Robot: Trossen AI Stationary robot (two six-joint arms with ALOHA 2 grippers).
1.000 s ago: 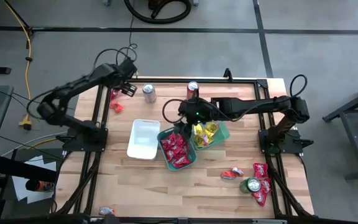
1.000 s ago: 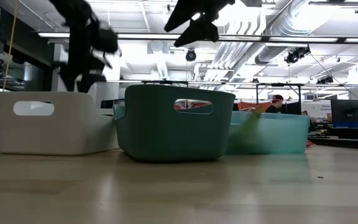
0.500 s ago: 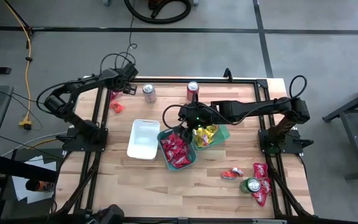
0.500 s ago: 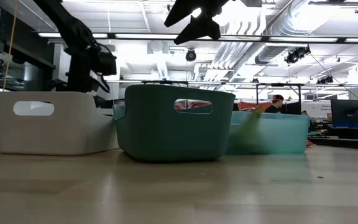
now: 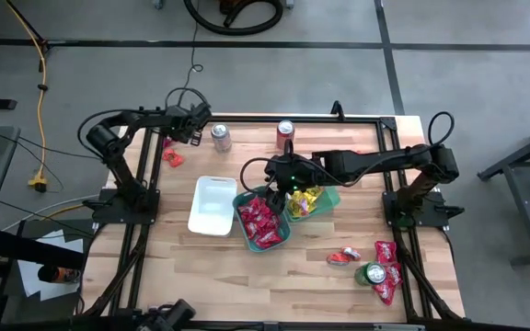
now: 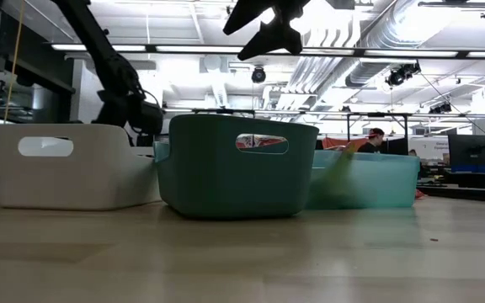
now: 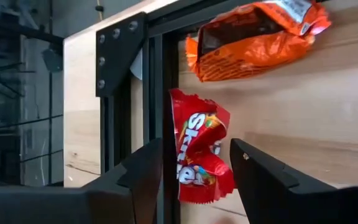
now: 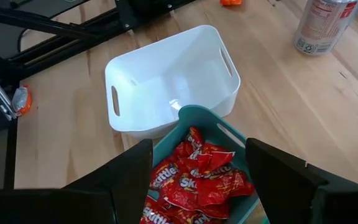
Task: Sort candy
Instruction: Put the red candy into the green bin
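Observation:
My left gripper point(image 5: 194, 126) is open and low over the table's far left corner. In the left wrist view point(image 7: 194, 149) its fingers stand on either side of a red candy packet point(image 7: 199, 158) lying on the wood beside the black frame rail. I see no touch. An orange packet point(image 7: 253, 37) lies just beyond it. My right gripper point(image 5: 281, 181) hangs open and empty point(image 8: 199, 146) above the dark teal tray point(image 8: 194, 115), which is full of red packets point(image 8: 197, 177). The white tray point(image 8: 166, 93) holds nothing. Yellow packets point(image 5: 306, 195) fill the lighter teal tray.
A silver can point(image 5: 221, 138) and a red can point(image 5: 285, 131) stand by the far edge. More red packets point(image 5: 386, 267), a green can point(image 5: 371, 274) and an orange-red packet point(image 5: 343, 256) sit near the right corner. One packet point(image 5: 157, 312) lies at the near left edge.
My left gripper has come down from high above the table to just over the candy in the far left corner, staying open. The right gripper has held its place over the teal tray.

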